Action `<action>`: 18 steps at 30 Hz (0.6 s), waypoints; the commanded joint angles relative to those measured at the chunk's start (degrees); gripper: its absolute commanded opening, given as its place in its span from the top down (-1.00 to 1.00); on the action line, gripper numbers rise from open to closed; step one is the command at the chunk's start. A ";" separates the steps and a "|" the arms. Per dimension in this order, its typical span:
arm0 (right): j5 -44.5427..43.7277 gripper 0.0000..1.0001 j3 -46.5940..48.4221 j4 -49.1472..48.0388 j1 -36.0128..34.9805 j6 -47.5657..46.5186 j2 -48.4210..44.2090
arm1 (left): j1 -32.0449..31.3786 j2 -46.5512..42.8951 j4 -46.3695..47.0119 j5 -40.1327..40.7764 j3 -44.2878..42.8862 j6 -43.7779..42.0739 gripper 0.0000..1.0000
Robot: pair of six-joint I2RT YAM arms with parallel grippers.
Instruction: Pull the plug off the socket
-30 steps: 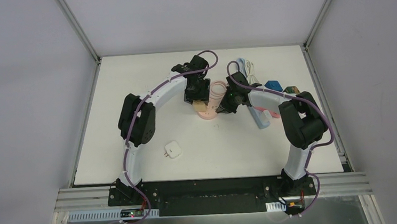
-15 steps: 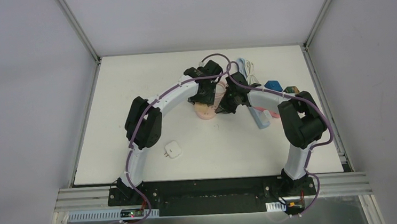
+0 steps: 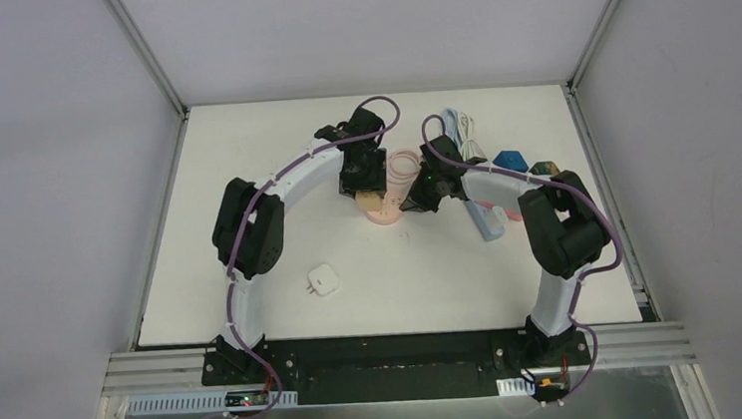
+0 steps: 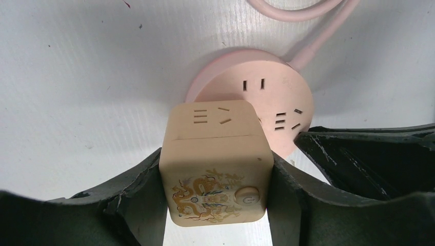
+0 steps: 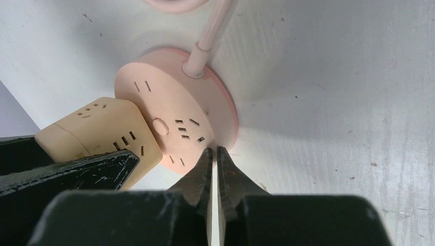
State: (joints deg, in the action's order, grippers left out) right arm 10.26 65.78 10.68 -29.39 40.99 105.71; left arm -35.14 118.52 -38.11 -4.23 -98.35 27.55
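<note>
A beige cube plug (image 4: 215,164) with a dragon print and a round button sits between the two fingers of my left gripper (image 4: 215,190), which is shut on its sides. The cube overlaps the near left part of the round pink socket (image 4: 267,97), which lies flat on the white table. Whether its pins are still in the socket is hidden. My right gripper (image 5: 214,152) is shut, with its tips against the socket's (image 5: 174,102) near rim. From above, both grippers (image 3: 368,192) (image 3: 409,206) meet over the socket (image 3: 387,215).
The socket's pink cable (image 3: 405,170) is coiled just behind it. A small white cube adapter (image 3: 324,280) lies toward the front left. A pale blue power strip (image 3: 488,218), a white cable (image 3: 460,122) and small coloured blocks (image 3: 511,159) lie at the right.
Half a second ago the left wrist had swung right, close against the right gripper. It is now back at the left with the plug still held. The right gripper has stayed on the socket.
</note>
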 commanded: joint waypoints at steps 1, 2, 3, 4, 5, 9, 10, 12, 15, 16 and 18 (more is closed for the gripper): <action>-4.12 0.98 -1.49 4.32 -2.34 -2.66 5.75 | -5.93 -0.70 -0.54 -9.96 -0.92 2.63 1.00; -3.76 0.91 -1.11 4.23 -2.40 -3.22 5.98 | -6.92 0.61 -4.40 -6.26 -3.09 2.37 1.00; -3.49 0.76 -0.68 4.21 -2.43 -3.61 6.24 | -7.84 2.14 -8.27 -2.32 -5.19 2.86 1.00; -3.48 0.63 -0.14 4.29 -2.39 -4.12 6.59 | -8.34 3.57 -11.42 -0.38 -7.01 3.32 1.00; -3.59 0.53 0.42 4.62 -2.18 -4.46 6.97 | -8.50 4.98 -13.38 -0.27 -8.07 3.72 1.00; -2.44 0.31 1.39 4.41 -1.22 -5.01 7.92 | -8.34 4.77 -12.63 -0.73 -5.52 4.09 1.00; -2.32 0.28 1.39 4.13 -1.05 -5.23 8.01 | -8.10 3.88 -11.60 -1.11 -4.67 3.80 1.00; -1.98 0.28 1.54 4.00 -0.70 -5.73 8.53 | -7.50 2.63 -10.09 -2.48 -3.84 3.42 1.00; -0.77 0.38 2.19 3.99 -0.48 -6.58 9.64 | -5.89 1.15 -6.51 -8.72 -2.95 2.29 1.00; -0.42 0.41 2.23 4.08 -0.48 -6.85 9.98 | -5.49 0.59 -5.03 -11.34 -2.47 2.21 1.00; 0.20 0.49 2.01 4.09 -0.61 -7.23 10.44 | -5.11 -0.32 -2.07 -16.04 -1.87 3.19 1.00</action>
State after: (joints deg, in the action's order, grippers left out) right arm 13.82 69.58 12.53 -28.82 36.84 109.49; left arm -38.30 120.90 -42.94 1.93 -102.56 29.19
